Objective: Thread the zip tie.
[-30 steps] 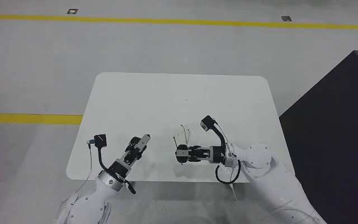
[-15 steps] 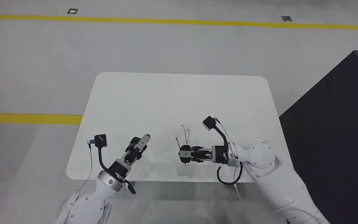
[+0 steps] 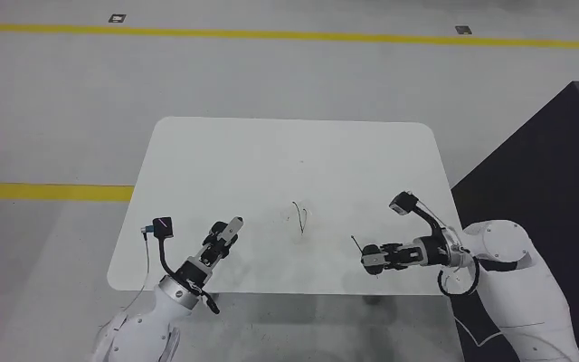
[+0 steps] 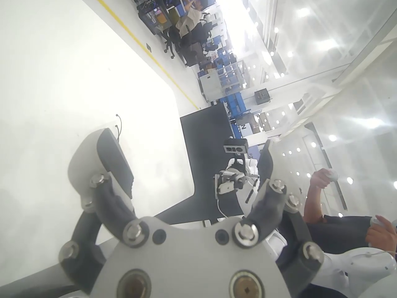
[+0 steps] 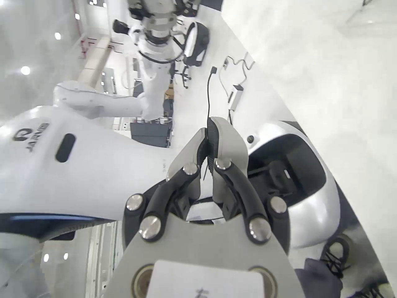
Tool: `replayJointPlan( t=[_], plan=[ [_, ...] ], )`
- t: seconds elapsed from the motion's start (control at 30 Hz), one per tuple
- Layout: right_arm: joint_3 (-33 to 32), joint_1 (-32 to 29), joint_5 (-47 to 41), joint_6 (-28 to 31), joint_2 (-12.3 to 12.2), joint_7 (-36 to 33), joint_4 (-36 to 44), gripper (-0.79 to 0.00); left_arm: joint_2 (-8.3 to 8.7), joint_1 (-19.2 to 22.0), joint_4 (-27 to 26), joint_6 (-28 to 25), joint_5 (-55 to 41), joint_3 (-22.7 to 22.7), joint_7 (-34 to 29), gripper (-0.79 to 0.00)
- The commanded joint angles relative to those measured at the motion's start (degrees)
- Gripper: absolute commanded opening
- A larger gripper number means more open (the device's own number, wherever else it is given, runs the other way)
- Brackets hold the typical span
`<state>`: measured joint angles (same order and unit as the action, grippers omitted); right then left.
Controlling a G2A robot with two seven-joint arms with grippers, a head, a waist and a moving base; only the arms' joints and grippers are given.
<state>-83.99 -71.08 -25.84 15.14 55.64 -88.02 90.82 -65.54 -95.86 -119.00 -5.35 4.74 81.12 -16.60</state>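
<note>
Your right gripper (image 3: 365,260) has moved. A second ago it was by the middle of the table (image 3: 271,154), just beside the loose ties (image 3: 299,215). Now it sits well off to the right, over the front part of the table near your robot's side. It has taken one zip tie (image 3: 355,242) along with it. Your left gripper (image 3: 235,223) has stayed put over the front left part of the table.

Count with me. You have two grippers and one white table. One zip tie is pinched in the right gripper (image 5: 211,125), whose fingers are pressed together on it. The thin black zip tie (image 5: 208,100) pokes straight out past the tips. The loose ties on the table look like two, lying close together near the middle, but they are so thin you cannot be sure.

Your left gripper (image 4: 186,139) is spread wide with nothing in it. From its own camera you can see the loose ties (image 4: 119,127) lying on the table beyond one finger
</note>
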Motion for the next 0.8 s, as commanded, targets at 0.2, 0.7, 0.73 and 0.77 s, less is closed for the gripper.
replayJointPlan(
  t=[0.2, 0.7, 0.73, 0.77],
  plan=[
    [0.04, 0.00, -0.84, -0.07, -0.06, 0.02, -0.04, -0.785, 0.00, 0.00, 0.00, 0.00, 0.00, 0.00, 0.00, 0.000],
    [0.04, 0.00, -0.84, -0.07, -0.06, 0.02, -0.04, -0.785, -0.01, 0.14, -0.70, -0.25, 0.41, -0.51, -0.55, 0.000],
    [0.04, 0.00, -0.84, -0.07, -0.06, 0.02, -0.04, -0.785, -0.02, 0.46, -1.56, 0.07, 1.87, -1.02, -0.52, 0.000],
    [0.04, 0.00, -0.84, -0.07, -0.06, 0.02, -0.04, -0.785, -0.10, 0.88, -2.47, 0.89, 3.69, -1.94, 0.05, 0.000]
  ],
)
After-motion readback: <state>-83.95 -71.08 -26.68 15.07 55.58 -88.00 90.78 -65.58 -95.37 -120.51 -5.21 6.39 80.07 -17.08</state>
